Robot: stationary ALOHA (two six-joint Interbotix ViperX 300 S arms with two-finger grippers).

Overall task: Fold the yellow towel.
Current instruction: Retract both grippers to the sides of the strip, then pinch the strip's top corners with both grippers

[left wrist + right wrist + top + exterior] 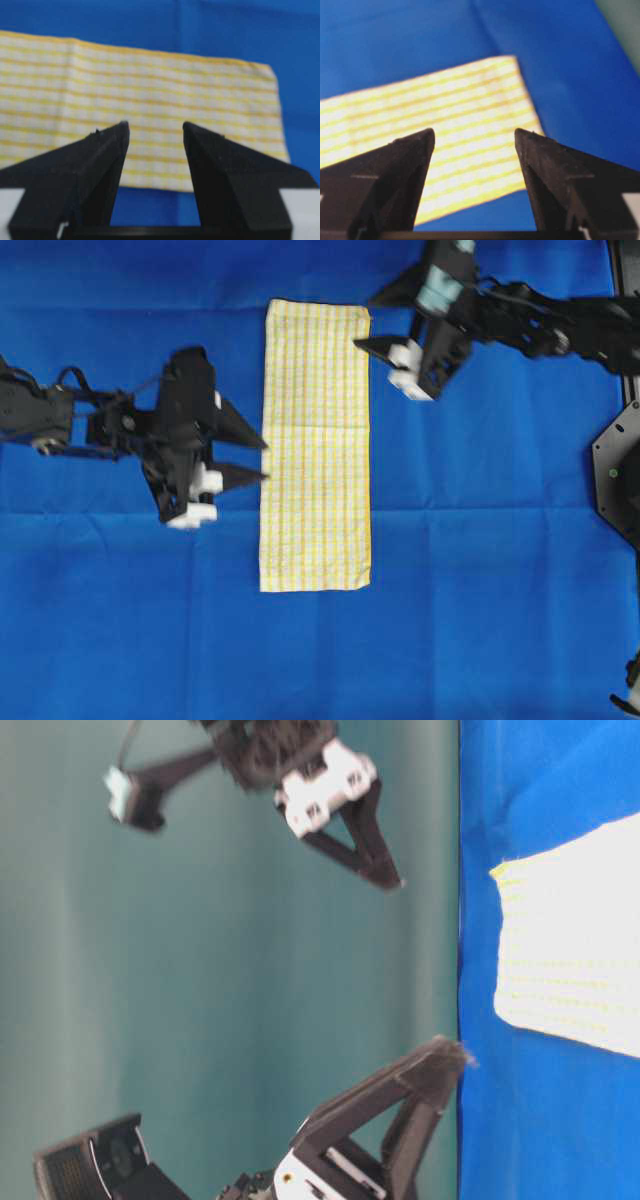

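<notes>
Towel: the towel (316,445) lies flat as a long narrow strip down the centre of the overhead view, on the blue cloth (480,590). Edges look even and nothing is lifted. Judged already folded lengthwise, with a crosswise fold likely still to do.

Left gripper: the left gripper (250,460) sits at the left of the overhead view, just beside the towel's long left edge, tips pointing at it. Jaws stand partly apart with nothing between them. Its wrist view shows the towel beyond the tips (152,132), not touched.

Right gripper: the right gripper (385,355) is at the upper right of the overhead view, near the towel's top right corner. Jaws spread wide and empty. Its wrist view shows that corner past the tips (475,137). The table-level view suggests it hangs above the surface.

Risk, grip: the towel is thin and lies in layers; a pinch at the edge may take only the top layer, or catch the blue cloth beneath and drag it.

Risk, alignment: the grippers sit at different points along the towel; uneven lifting would skew the next fold.

Risk, slip: a shallow bite on the hem could let go mid-fold.

Surroundings: blue cloth with creases covers the table; a black fixture (620,475) sits at the right edge.

Obstructions: none seen between either gripper and the towel.
</notes>
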